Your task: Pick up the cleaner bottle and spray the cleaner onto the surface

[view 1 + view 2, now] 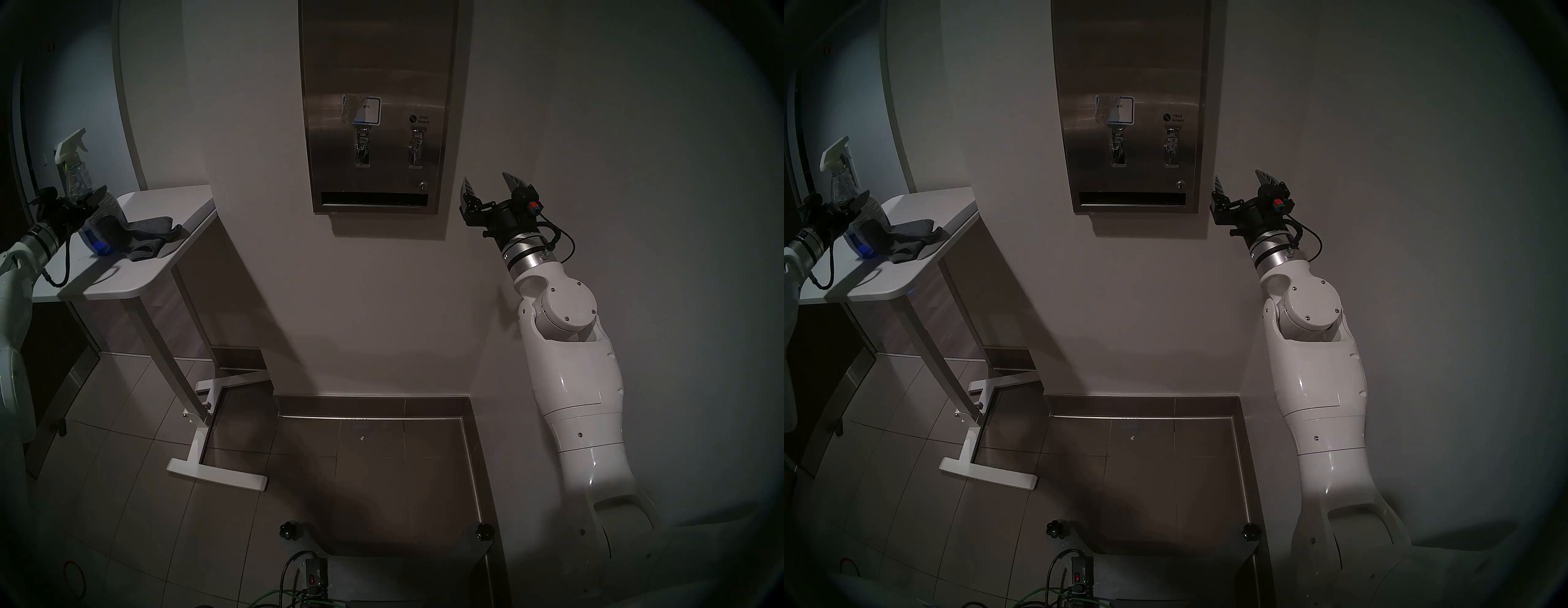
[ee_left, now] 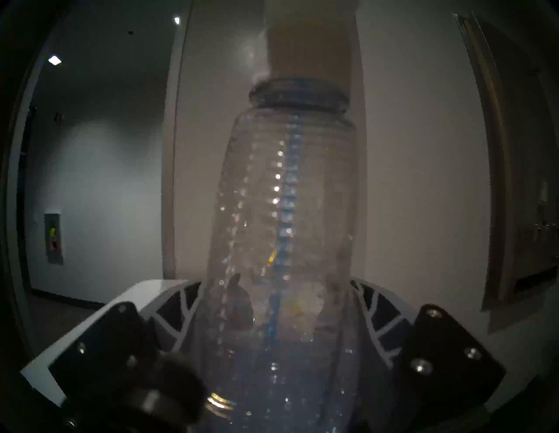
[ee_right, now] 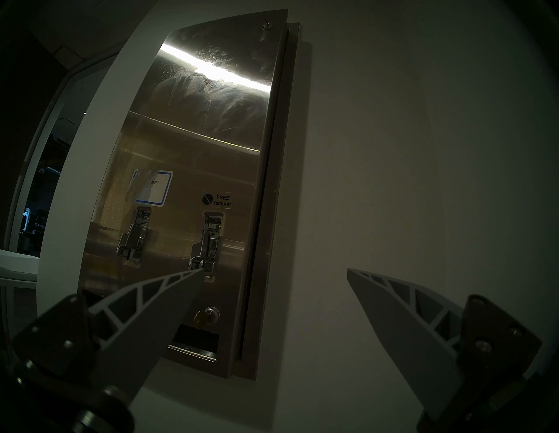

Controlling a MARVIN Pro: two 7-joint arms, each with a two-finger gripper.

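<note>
I see the left gripper (image 2: 278, 320) clamped around the upright bottle (image 1: 78, 178) on the table (image 1: 140, 276); the right gripper (image 1: 492, 189) hangs wide, empty, beside the dispenser (image 1: 377, 76).

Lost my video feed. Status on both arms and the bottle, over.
Left gripper shut on cleaner bottle, upright at the table. Right gripper open, empty, beside the dispenser front. Grey cloth beside bottle.
</note>
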